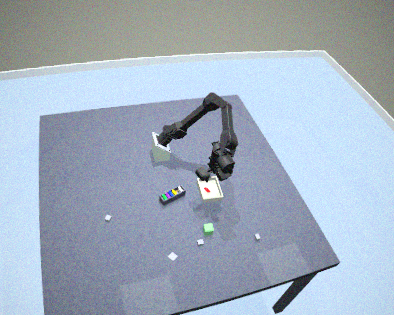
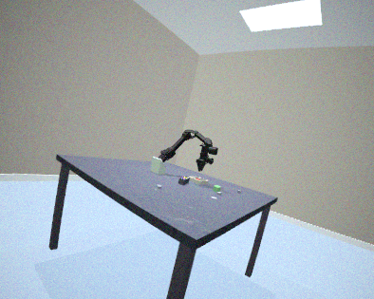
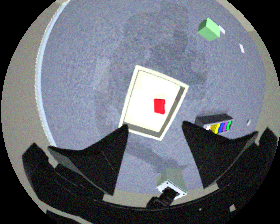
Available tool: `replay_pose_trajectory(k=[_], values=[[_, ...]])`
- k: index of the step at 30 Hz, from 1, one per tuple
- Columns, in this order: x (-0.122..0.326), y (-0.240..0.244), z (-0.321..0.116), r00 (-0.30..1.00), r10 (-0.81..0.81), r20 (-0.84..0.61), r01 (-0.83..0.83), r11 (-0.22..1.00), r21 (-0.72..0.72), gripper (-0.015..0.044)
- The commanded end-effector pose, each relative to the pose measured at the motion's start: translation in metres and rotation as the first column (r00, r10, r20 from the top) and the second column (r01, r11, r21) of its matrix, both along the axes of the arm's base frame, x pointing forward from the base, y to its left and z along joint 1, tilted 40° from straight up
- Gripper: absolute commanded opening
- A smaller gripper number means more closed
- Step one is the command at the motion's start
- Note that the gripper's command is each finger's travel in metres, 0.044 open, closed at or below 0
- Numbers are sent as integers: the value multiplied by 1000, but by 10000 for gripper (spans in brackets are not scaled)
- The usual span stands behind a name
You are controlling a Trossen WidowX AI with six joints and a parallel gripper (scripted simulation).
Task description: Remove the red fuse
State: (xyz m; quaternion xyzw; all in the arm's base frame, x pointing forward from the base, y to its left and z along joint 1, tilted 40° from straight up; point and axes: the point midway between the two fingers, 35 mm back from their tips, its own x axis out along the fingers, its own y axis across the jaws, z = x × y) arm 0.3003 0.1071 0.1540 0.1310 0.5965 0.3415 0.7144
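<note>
The red fuse (image 1: 207, 190) (image 3: 159, 106) is inside the tray (image 1: 212, 198) (image 2: 203, 182) (image 3: 162, 76), over its pale floor and apart from the fingers; whether it lies fully flat is too small to tell. My gripper (image 1: 213, 178) (image 2: 200, 170) (image 3: 155, 126) is open and empty, pointing down above the tray with its fingertips wide apart. The fuse block (image 1: 173, 197) (image 2: 183, 181) (image 3: 214, 120) stands beside the tray, apart from it and from my fingers. It holds several coloured fuses, among them green, purple, blue and yellow ones.
A green cube (image 1: 208, 228) (image 2: 217, 188) (image 3: 209, 29) lies beyond the tray. Several small white pieces are scattered about, one (image 1: 200, 242) near the cube. The arm's base stands on a pale green block (image 1: 161, 154) (image 2: 158, 166) behind the fuse block.
</note>
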Motion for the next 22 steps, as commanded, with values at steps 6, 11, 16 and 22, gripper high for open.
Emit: replay_pose_trajectory(k=[6, 11, 16, 22], values=[[-1, -1, 1, 1000, 3, -4, -3, 1000, -1, 330], [-1, -1, 1, 1000, 3, -4, -3, 1000, -1, 330], [-1, -1, 1, 1000, 3, -4, -3, 1000, -1, 330], [-1, -1, 1, 1000, 3, -4, -3, 1000, -1, 330]])
